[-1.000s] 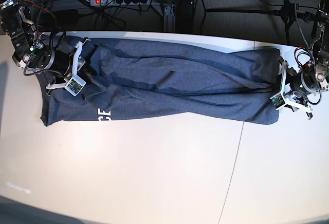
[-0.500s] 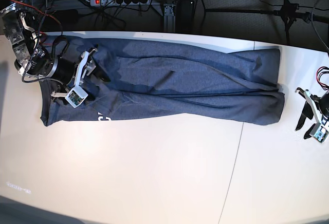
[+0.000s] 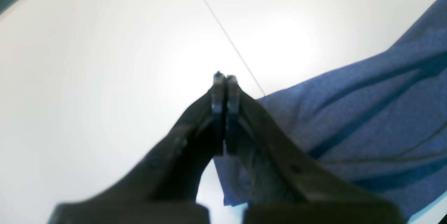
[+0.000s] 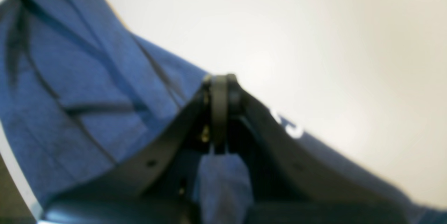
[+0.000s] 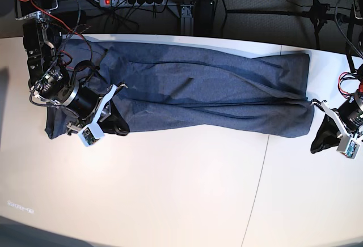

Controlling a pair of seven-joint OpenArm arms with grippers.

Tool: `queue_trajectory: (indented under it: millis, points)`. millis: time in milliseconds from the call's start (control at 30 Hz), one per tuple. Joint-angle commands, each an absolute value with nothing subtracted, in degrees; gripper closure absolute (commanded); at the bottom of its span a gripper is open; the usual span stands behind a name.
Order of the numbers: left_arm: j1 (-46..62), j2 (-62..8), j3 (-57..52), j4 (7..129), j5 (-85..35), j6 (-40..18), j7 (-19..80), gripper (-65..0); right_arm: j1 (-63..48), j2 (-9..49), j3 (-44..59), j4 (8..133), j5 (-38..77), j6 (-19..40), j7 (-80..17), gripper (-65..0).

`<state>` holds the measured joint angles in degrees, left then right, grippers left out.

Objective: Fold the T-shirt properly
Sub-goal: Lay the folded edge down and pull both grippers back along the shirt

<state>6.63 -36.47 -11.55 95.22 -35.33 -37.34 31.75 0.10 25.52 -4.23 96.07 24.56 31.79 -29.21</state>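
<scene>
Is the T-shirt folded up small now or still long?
Still long. The T-shirt lies as one stretched, wrinkled band across the table, not a compact stack.

The right pincer [image 4: 220, 88] fills the lower middle of the view, its two dark jaws pressed together with nothing between them. The creased blue-grey T-shirt [image 4: 80, 88] spreads from nine o'clock down beneath the pincer, a bit of white lettering [image 4: 291, 128] showing at four o'clock. The pale counter [image 4: 314, 35] covers twelve to three o'clock.

Dark blue-grey heathered cotton T-shirt [image 5: 198, 97], matt and softly creased cloth. It lies on a smooth, faintly glossy cream table [image 5: 170, 196]. Both black gripper fingers [image 3: 216, 95] look like matt plastic.
</scene>
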Motion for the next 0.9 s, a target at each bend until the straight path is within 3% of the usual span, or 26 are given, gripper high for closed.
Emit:
queue_trajectory:
  millis: [0,400,867]
  points:
    - [5.74,-37.04,-12.01,96.01,-36.23,-38.0,30.72,0.0,0.08,25.58,-3.2,96.9,24.97,32.53,-28.53,0.0]
    - [5.72,-29.65,-9.5,90.19,-34.79,-38.19,31.83,0.0,-9.04,25.56,1.5,92.92,22.79,31.05,-28.47,0.0]
    - [5.74,-29.39,-8.78,87.22,-31.9,-38.17,30.59,0.0,-9.39,26.46,11.99,92.84,24.51,31.07,-29.1,0.0]
